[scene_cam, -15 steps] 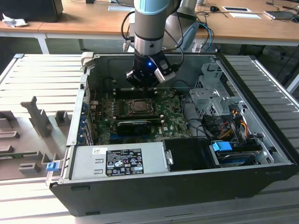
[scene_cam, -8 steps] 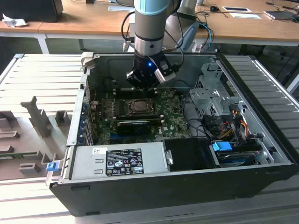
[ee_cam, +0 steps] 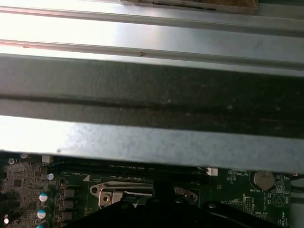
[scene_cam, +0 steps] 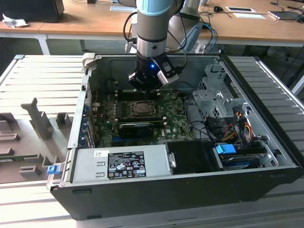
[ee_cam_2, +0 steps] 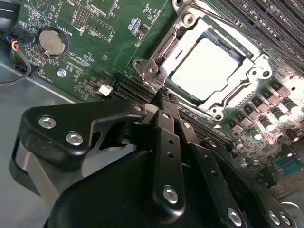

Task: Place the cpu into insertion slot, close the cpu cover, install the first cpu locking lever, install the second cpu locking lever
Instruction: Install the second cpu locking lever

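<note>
A: Wooden desks (scene_cam: 95, 21) at the back, ribbed grey metal work surface (scene_cam: 42, 85) under an opened computer case (scene_cam: 190, 185), lying on its side.

B: Inside the case?

A: Green motherboard (scene_cam: 178, 118) across the floor, grey power supply (scene_cam: 121, 164) along the near wall, drive cage (scene_cam: 216, 97) with bundled cables toward the exterior view's right.

B: And the cpu?

A: Seated in the insertion slot (scene_cam: 142, 110), near the middle of the board. Seen in the second wrist view as a pale square cpu (ee_cam_2: 206, 66), lying flat with the cpu cover (ee_cam_2: 254, 71) down around it, face showing through the central opening.

B: Gripper?

A: Hanging over the far edge of the board, just behind the socket; gripper (scene_cam: 148, 85) in the exterior view. In the second wrist view, gripper (ee_cam_2: 164, 97) with black fingers (ee_cam_2: 166, 137) pressed together to a closed tip, nothing between them, tip close beside a corner of the socket frame. Whether touching, impossible to tell.

B: Other landmarks?

A: Round coin battery (ee_cam_2: 50, 41) on the board, well apart from the socket. Blue latch (scene_cam: 52, 168) at the case's near corner, exterior view's left.
</note>
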Robot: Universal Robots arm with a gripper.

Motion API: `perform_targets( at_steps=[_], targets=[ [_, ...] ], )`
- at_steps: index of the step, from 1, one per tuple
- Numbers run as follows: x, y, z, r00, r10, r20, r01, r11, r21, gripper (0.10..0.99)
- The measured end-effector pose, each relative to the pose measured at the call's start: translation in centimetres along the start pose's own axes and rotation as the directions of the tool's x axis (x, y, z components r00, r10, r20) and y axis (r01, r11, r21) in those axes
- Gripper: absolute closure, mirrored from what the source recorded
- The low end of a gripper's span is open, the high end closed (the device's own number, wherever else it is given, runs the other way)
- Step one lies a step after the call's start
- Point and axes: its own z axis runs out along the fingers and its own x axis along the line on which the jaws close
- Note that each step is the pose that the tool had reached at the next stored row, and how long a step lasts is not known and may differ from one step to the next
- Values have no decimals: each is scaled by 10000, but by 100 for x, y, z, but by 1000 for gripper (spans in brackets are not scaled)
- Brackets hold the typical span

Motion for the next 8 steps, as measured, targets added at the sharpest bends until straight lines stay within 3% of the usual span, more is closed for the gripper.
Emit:
perform_targets(
  at_steps=[8],
  targets=[
    [1,-21,-2,10000,-1,0,1,10000,2,980]
  ],
)
